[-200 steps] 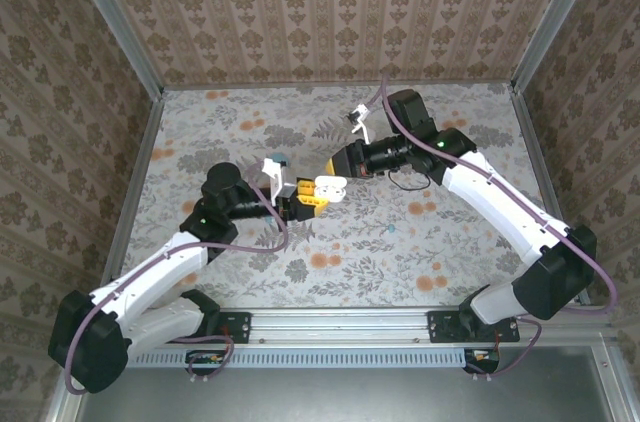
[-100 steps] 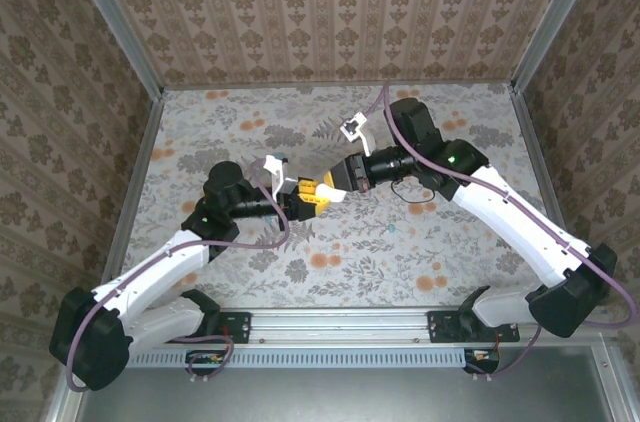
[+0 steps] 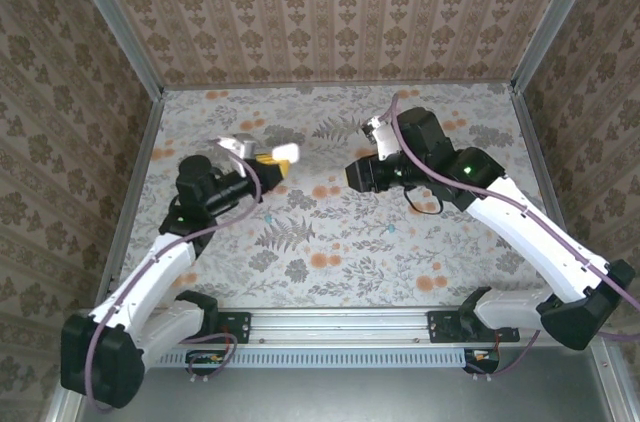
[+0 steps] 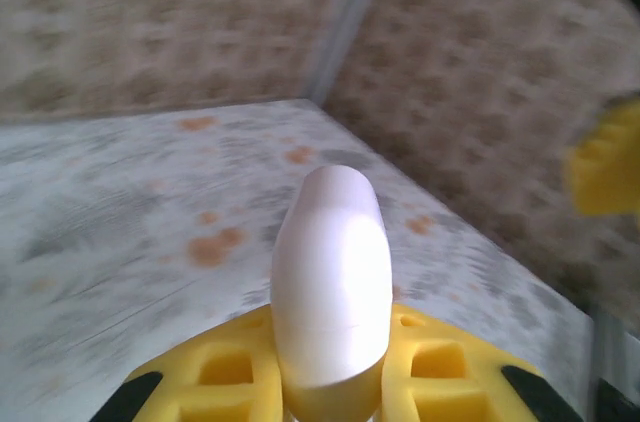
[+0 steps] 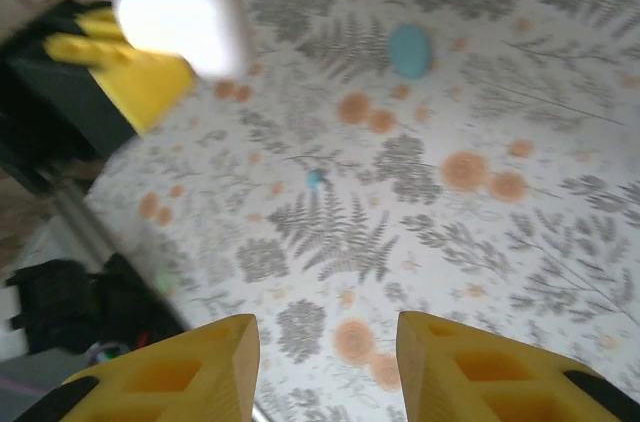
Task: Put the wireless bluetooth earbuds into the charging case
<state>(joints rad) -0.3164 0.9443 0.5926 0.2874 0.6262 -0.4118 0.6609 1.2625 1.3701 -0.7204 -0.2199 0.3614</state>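
Note:
My left gripper [image 3: 268, 160] is shut on the white charging case [image 3: 285, 152] and holds it above the table's left-centre. In the left wrist view the case [image 4: 330, 282] stands out from between the yellow fingers [image 4: 225, 372], with a thin seam across it. My right gripper [image 3: 357, 177] hovers right of centre, apart from the case. Its yellow fingers [image 5: 200, 362] stand open with nothing between them. A teal spot [image 5: 410, 50] lies on the floral table beyond the right gripper [image 5: 328, 327]. A smaller teal speck [image 5: 315, 179] lies nearer. One teal speck [image 3: 391, 229] shows on the table near centre.
The floral table [image 3: 330, 282] is walled by patterned panels [image 3: 330, 12] at the back and both sides, with metal rails [image 3: 135, 192] along the edges. Orange flower dots are printed on the surface. The left arm's dark body [image 5: 60, 112] sits behind the case.
The two grippers met at the case in the middle. Now the left arm has carried the case back and left, and the right gripper has opened and drawn away to the right.

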